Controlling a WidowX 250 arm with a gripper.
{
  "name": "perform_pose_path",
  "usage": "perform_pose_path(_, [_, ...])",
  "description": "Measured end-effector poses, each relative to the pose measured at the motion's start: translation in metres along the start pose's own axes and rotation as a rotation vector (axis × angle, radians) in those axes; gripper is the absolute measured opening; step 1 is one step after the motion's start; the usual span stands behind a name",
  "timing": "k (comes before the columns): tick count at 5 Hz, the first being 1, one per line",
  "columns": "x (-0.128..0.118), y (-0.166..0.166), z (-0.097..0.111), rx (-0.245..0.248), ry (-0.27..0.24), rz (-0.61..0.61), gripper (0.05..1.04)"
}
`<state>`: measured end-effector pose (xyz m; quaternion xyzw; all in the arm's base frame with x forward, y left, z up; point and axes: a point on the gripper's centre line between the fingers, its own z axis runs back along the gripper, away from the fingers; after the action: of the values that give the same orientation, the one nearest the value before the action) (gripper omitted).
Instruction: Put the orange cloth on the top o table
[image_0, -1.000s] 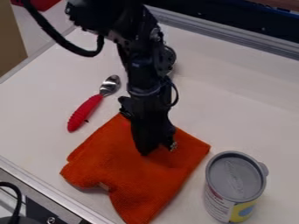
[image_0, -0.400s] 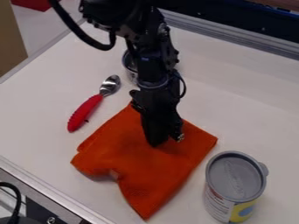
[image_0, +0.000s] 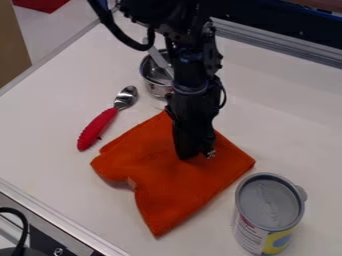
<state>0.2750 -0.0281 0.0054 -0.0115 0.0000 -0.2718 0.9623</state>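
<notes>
The black gripper (image_0: 195, 153) hangs down over the upper middle of the orange cloth (image_0: 170, 185), its tips shut on the fabric. The cloth spreads below and to both sides of it, with one corner pointing toward the bottom of the view and a fold at its left side. Part of the cloth's upper edge is hidden behind the gripper. The white table (image_0: 60, 170) is under the cloth.
A spoon with a red handle (image_0: 97, 128) rests left of the cloth. Behind the arm's left side stands a metal pot (image_0: 156, 82). A grey-lidded can (image_0: 269, 212) stands close to the cloth's right corner. Raised metal edging (image_0: 267, 40) borders the back.
The gripper has shifted up and to the right, and the cloth has slid along with it. More of the metal pot has come into sight behind the arm.
</notes>
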Motion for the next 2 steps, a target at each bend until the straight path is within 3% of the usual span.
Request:
perform_pose_path(1, [0.009,-0.005,0.000,-0.002,-0.023,-0.050,0.052])
perform_pose_path(2, [0.026,-0.007,0.000,-0.026,-0.049,-0.013,0.052])
